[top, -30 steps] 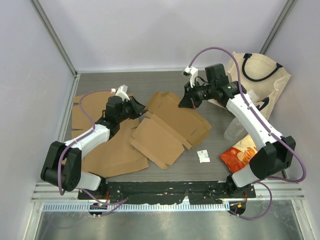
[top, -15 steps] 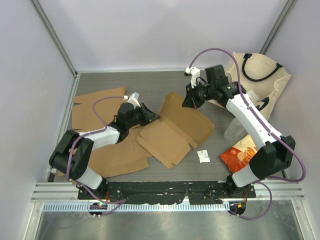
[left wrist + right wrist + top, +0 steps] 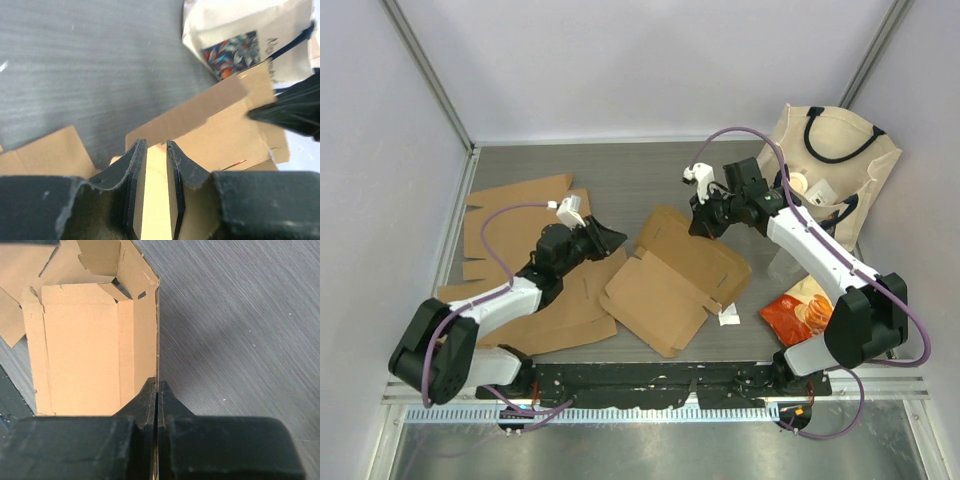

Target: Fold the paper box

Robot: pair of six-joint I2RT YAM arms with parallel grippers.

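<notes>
One flap-raising step was underway: my right gripper point(image 3: 157, 383) clamped the far flap point(image 3: 143, 335) of the cardboard box blank point(image 3: 665, 290). Whether the left gripper point(image 3: 156, 147) held cardboard, I couldn't tell. Next, I judged, that flap needed creasing upright.

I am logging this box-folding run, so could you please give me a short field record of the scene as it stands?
item: paper box, brown cardboard, lying open mid-table, not yet closed
right gripper: shut on the box's far edge
left gripper: narrowly open, at the box's left edge
left side: flat sheets of spare cardboard, partly under the left arm
right side: tote bag, orange snack packet
beside box: small white label
</notes>
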